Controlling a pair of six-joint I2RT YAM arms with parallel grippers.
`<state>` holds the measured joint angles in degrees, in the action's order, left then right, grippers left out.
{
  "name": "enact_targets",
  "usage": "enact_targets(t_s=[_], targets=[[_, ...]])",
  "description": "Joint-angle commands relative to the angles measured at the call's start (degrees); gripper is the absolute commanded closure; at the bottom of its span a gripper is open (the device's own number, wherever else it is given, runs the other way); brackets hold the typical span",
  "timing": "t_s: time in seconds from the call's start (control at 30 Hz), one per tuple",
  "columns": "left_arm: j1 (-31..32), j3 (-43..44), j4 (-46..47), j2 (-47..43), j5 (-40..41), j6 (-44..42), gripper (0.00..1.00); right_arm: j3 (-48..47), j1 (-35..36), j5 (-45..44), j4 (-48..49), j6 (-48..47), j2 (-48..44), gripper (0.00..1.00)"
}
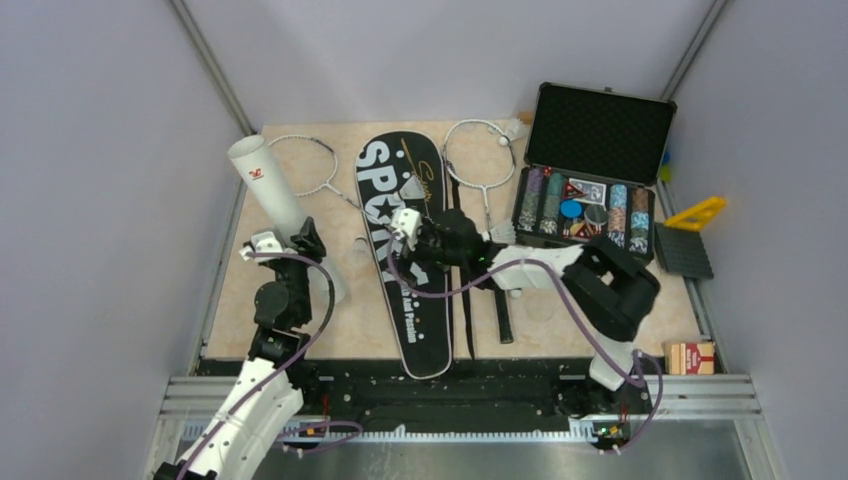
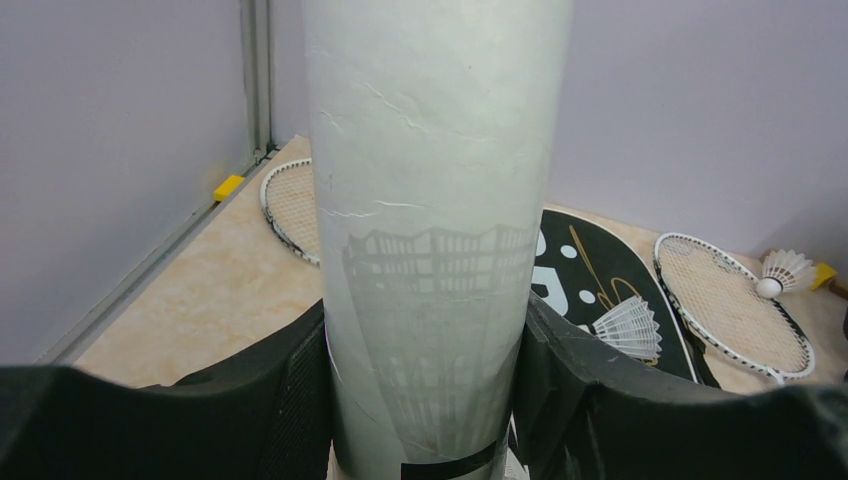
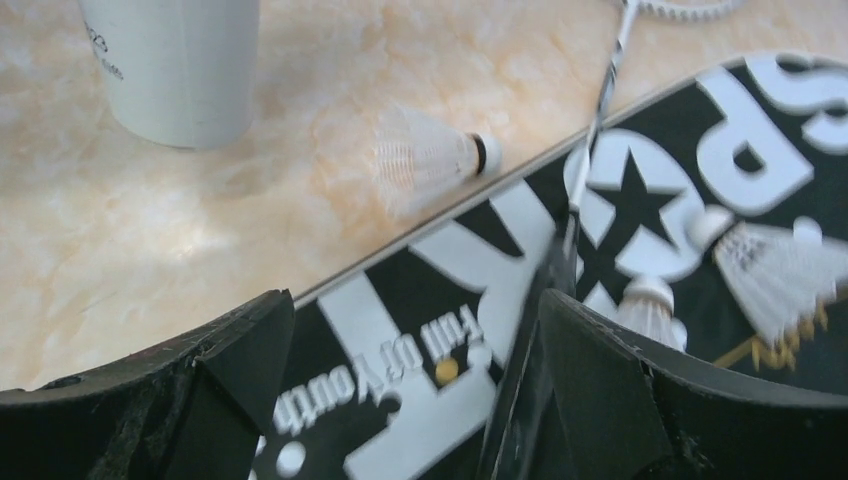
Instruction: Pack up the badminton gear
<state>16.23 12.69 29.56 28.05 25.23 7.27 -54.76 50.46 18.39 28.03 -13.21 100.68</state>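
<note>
My left hand (image 2: 425, 400) grips the white tube (image 1: 265, 180), tilted at the left of the counter (image 1: 360, 330); my right hand (image 3: 415, 370) hangs wide open over the black bag (image 1: 405, 280). I judge I'm loading shuttlecocks: next it must gently pinch 1 shuttlecock (image 3: 430, 155) beside the bag.

Your black SPORT bag (image 1: 422, 325) lies flat, a feather shuttlecock (image 1: 412, 187) on its wide end. Left of it: tilted white tube (image 1: 272, 185), one white-framed racket (image 1: 303, 165). Right of it: second racket (image 1: 480, 155).

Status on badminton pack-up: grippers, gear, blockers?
Left gripper shut on tube. Right gripper open above bag. Shuttlecocks loose on bag and table. Racket handle lies on bag, in the way.
</note>
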Motion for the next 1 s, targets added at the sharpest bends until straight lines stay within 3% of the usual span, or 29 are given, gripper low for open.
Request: enact_targets(t_s=[0.0,0.17,0.33,0.47,0.53,0.6,0.67,0.73,0.87,0.97], targets=[[0.02,2.0,4.01,0.64,3.94,1.48,0.69,-12.81,4.73,-0.27,2.16,-14.56,8.71,0.05],[-0.01,1.83,4.76,1.2,3.84,1.61,0.69,-19.63,6.95,-6.86,1.06,-21.49,17.52,0.07],[0.03,1.98,5.78,2.91,4.53,2.06,0.69,-32.75,6.94,-10.14,-12.39,-23.36,25.27,0.19],[0.03,2.25,6.03,3.95,4.47,2.05,0.69,-36.27,6.95,-11.38,-13.64,-24.88,29.15,0.31],[0.03,2.42,5.95,4.19,4.72,1.96,0.69,-37.01,6.98,-11.47,-14.11,-25.05,29.98,0.46],[0.03,2.44,5.94,4.35,4.76,1.88,0.69,-36.66,6.98,-10.73,-13.96,-25.18,29.94,0.73],[0.03,2.28,6.22,4.23,4.38,1.8,0.69,-35.49,6.99,-10.11,-12.75,-25.11,29.12,0.89],[0.03,2.12,6.47,4.05,3.47,1.59,0.69,-33.79,6.98,-9.65,-10.96,-23.61,27.2,0.99],[0.03,1.61,6.89,3.33,-2.63,0.03,0.69,-30.2,6.82,-9.52,-10.65,-14.82,19.4,1.0],[0.01,1.26,7.21,2.92,-8.22,-1.25,0.69,-28.73,5.59,-9.67,-16.17,-6.54,11.23,1.0]])
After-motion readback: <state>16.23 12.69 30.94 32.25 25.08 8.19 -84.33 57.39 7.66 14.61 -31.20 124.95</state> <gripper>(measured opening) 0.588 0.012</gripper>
